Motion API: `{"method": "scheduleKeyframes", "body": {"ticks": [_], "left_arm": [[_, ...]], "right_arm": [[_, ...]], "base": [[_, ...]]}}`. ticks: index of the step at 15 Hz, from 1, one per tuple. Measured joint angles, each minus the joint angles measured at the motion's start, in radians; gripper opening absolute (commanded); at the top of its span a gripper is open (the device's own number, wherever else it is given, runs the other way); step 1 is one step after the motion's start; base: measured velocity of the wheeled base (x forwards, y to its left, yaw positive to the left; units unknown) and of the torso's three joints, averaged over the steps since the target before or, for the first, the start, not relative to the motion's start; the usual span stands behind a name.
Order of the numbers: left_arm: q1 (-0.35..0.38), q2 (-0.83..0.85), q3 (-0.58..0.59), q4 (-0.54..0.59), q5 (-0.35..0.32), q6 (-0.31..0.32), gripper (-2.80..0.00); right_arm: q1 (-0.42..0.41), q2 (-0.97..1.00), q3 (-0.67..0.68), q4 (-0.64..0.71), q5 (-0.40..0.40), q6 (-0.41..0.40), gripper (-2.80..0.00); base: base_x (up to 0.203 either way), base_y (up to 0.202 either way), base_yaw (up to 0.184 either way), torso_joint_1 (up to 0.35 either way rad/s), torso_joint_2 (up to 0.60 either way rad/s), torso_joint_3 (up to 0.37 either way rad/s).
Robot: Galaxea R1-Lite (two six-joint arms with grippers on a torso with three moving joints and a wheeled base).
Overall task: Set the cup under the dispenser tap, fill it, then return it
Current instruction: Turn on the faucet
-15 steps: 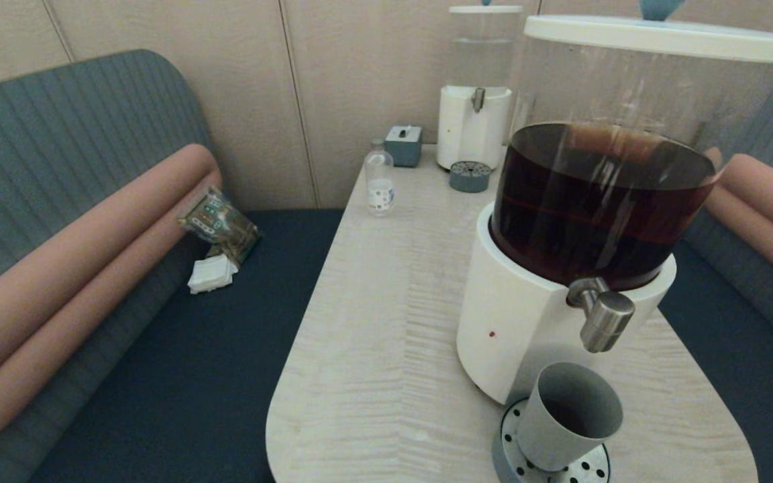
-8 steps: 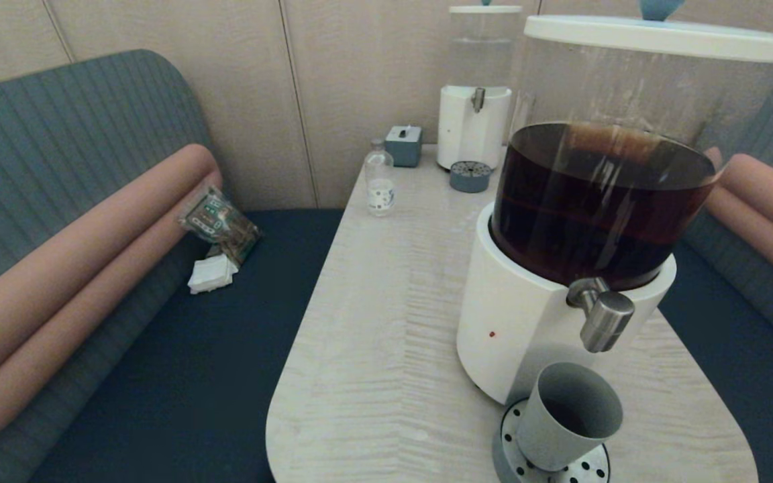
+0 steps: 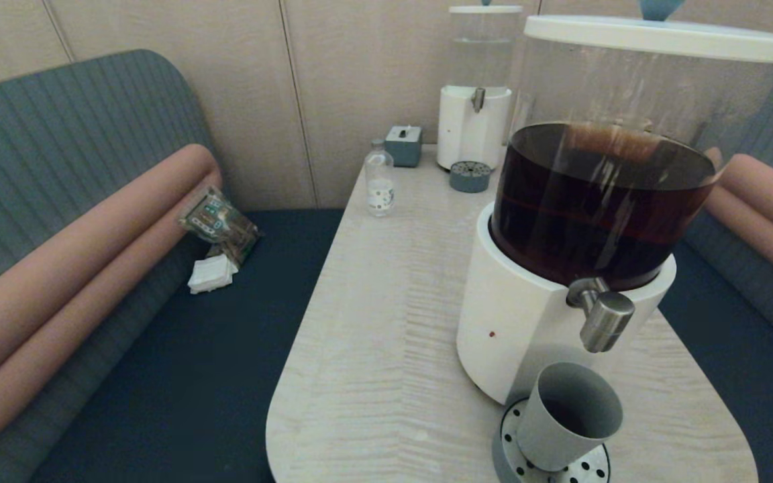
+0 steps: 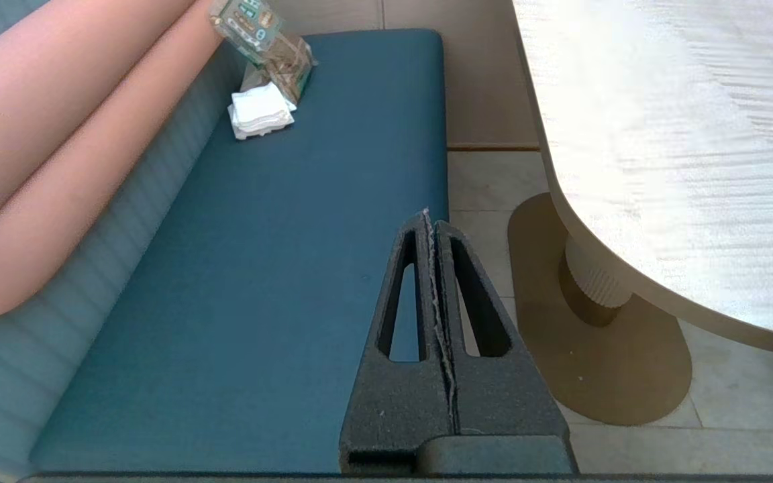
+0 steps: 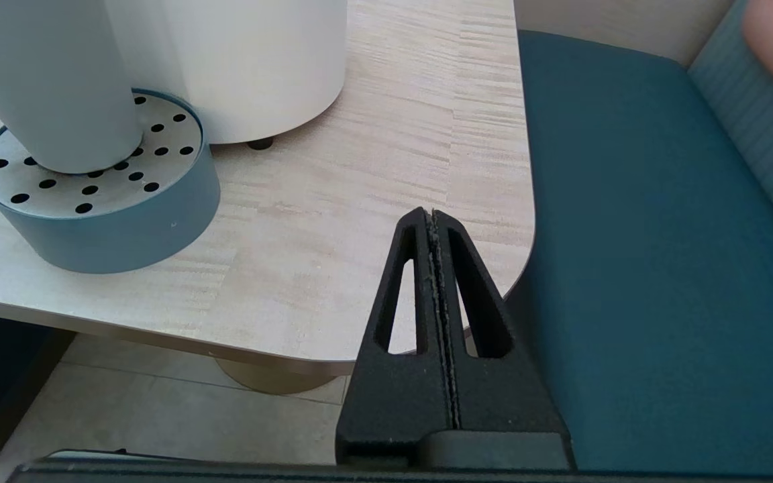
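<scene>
Head view: pale wood-grain counter [image 3: 373, 322] with rounded near end; large dispenser [image 3: 527, 335], white base, tank of dark brown liquid, white lid; dispenser tap [image 3: 602, 322], brushed steel, projecting from the base front; grey cup [image 3: 564, 416] standing on the perforated drip tray [image 3: 517, 463] right below the tap, mouth up, dark inside, contents not discernible; at the far end of the counter a smaller clear-tank dispenser [image 3: 474, 114] with its own small drip tray [image 3: 470, 177], a grey tissue box [image 3: 403, 145] and a small clear bottle [image 3: 379, 178]; blue bench seat [image 3: 192, 362] on the left with pink bolster cushions [image 3: 71, 268], a snack packet [image 3: 219, 223] and folded white napkins [image 3: 212, 274] lying on it; neither arm appears in this view.

Left wrist view: left gripper [image 4: 432, 231], fingers pressed together with nothing between them, held off the counter beside its left edge, above the blue bench seat and tiled floor [image 4: 487, 188]; counter pedestal foot [image 4: 594, 335] beneath; packet and napkins at the far end of the seat.

Right wrist view: right gripper [image 5: 430, 225], fingers pressed together, empty, poised over the near right corner of the counter, apart from the cup; cup [image 5: 51, 80] upright on the drip tray [image 5: 111, 208], the tray touching the dispenser's white base [image 5: 245, 60]; blue seat [image 5: 661, 268] to the counter's right.
</scene>
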Motion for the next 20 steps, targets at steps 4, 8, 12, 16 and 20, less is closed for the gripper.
{"method": "scheduleKeyframes", "body": {"ticks": [4, 8, 12, 16, 20], "left_arm": [[0.0, 0.0, 0.0, 0.0, 0.0, 0.0, -2.8], [0.0, 0.0, 0.0, 0.0, 0.0, 0.0, -2.8], [0.0, 0.0, 0.0, 0.0, 0.0, 0.0, -2.8], [0.0, 0.0, 0.0, 0.0, 0.0, 0.001, -2.8], [0.0, 0.0, 0.0, 0.0, 0.0, 0.0, -2.8]], "right_arm": [[0.0, 0.0, 0.001, -0.002, -0.005, -0.003, -2.8], [0.0, 0.0, 0.01, -0.037, -0.01, -0.009, -2.8], [0.0, 0.02, -0.225, 0.015, -0.031, -0.011, -2.8], [0.0, 0.24, -0.698, 0.12, -0.007, -0.003, -2.8], [0.003, 0.6, -1.143, 0.252, 0.044, 0.0, -2.8]], "base": [[0.0, 0.0, 0.0, 0.0, 0.0, 0.0], [0.0, 0.0, 0.0, 0.0, 0.0, 0.0], [0.0, 0.0, 0.0, 0.0, 0.0, 0.0], [0.0, 0.0, 0.0, 0.0, 0.0, 0.0], [0.0, 0.0, 0.0, 0.0, 0.0, 0.0]]}}
